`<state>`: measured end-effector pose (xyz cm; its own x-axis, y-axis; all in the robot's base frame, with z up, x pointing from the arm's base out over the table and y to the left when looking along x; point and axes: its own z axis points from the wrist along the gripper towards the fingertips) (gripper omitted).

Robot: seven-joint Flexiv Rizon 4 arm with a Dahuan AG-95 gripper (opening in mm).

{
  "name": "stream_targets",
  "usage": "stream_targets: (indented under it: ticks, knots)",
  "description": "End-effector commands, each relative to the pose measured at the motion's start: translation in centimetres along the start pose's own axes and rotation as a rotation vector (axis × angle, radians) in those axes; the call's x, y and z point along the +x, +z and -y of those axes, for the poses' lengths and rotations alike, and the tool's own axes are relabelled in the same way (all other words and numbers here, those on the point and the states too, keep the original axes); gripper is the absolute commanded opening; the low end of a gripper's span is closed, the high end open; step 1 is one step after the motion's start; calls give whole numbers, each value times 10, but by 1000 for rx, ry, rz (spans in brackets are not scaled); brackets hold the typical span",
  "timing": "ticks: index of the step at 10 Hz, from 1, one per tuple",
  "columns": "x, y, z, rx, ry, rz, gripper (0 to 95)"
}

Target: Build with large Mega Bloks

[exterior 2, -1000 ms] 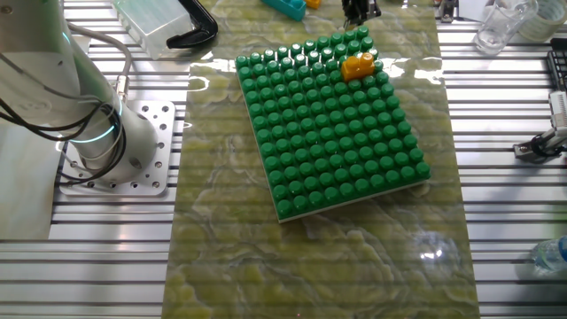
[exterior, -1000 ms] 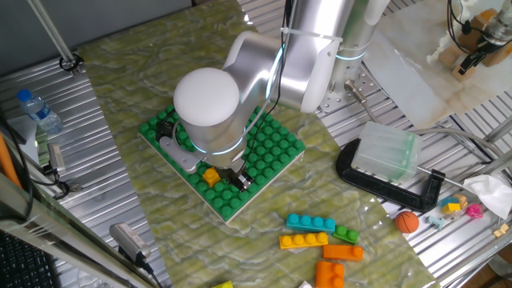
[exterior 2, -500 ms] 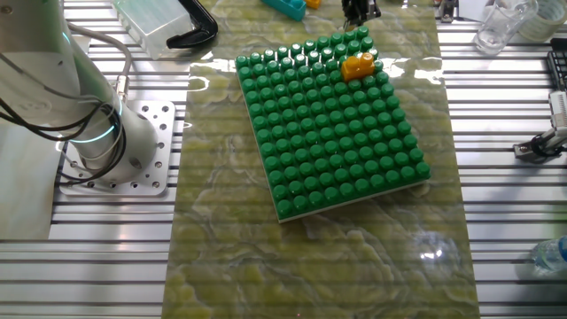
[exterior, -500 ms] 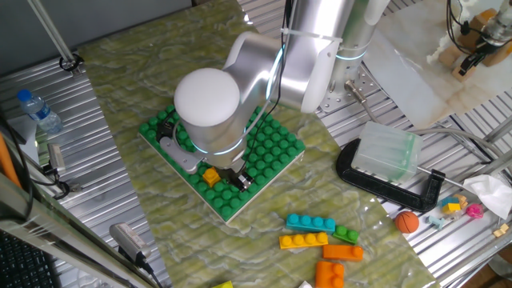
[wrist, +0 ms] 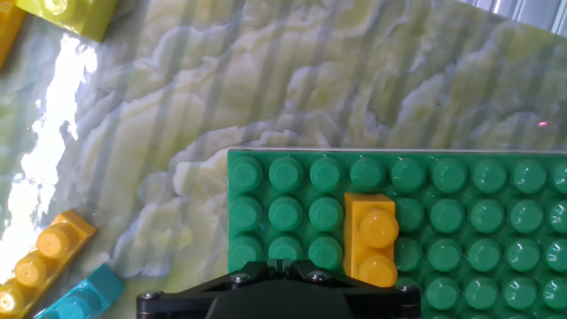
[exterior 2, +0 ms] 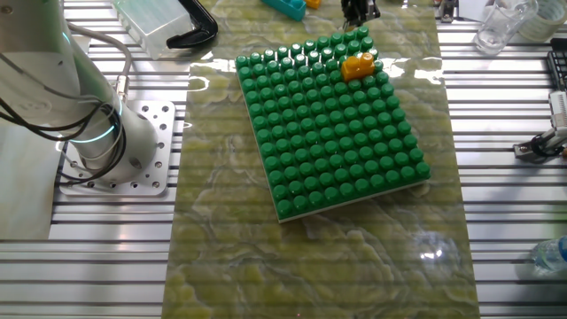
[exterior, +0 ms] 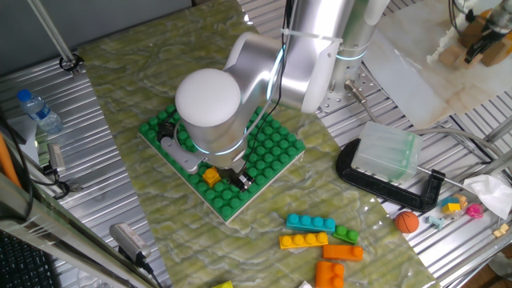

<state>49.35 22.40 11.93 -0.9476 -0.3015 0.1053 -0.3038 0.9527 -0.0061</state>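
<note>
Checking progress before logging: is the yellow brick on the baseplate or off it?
On: the yellow brick sits upright among the green baseplate studs near its corner.

A two-stud yellow brick (wrist: 373, 240) sits on the green baseplate (wrist: 478, 230).

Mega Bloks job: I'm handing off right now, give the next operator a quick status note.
Gripper: low over the baseplate, fingers closed, holding nothing.
Done: one two-stud yellow brick seated near the baseplate's corner.
Loose on the mat: cyan brick, yellow brick, green brick, two orange bricks.
Left: fetch those and stack them.
</note>
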Motion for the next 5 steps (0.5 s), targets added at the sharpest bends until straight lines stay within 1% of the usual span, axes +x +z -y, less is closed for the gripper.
stream_targets:
  ticks: [1, 5]
  knots:
    - [0, 1, 0, -1, -1, 0, 0]
    - [3, 4, 0, 1, 1, 6, 0]
